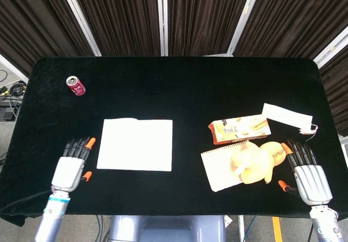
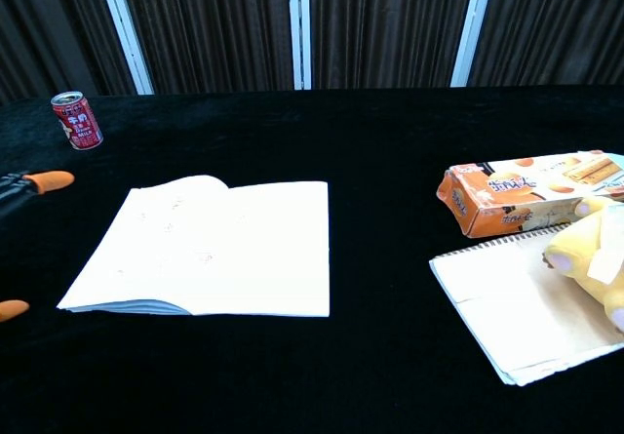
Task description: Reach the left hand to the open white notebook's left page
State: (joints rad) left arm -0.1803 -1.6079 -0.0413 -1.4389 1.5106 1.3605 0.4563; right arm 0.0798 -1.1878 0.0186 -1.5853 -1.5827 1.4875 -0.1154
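Note:
The open white notebook (image 1: pixel 136 144) lies flat at the table's front middle, seen again as the notebook (image 2: pixel 210 247) in the chest view. Its left page (image 1: pixel 118 143) has faint small drawings, the same left page (image 2: pixel 161 244) curving up slightly near the spine. My left hand (image 1: pixel 70 166) hovers just left of that page, fingers apart and holding nothing. Only its orange fingertips (image 2: pixel 47 179) show at the chest view's left edge. My right hand (image 1: pixel 309 171) hovers open at the front right, beside a yellow plush toy (image 1: pixel 258 162).
A red drink can (image 1: pixel 75 85) stands at the back left. At the right lie an orange biscuit box (image 1: pixel 240 129), a spiral notepad (image 1: pixel 220 171) under the plush toy, and a white packet (image 1: pixel 288 116). The black table's front edge (image 1: pixel 163 212) runs just below both hands.

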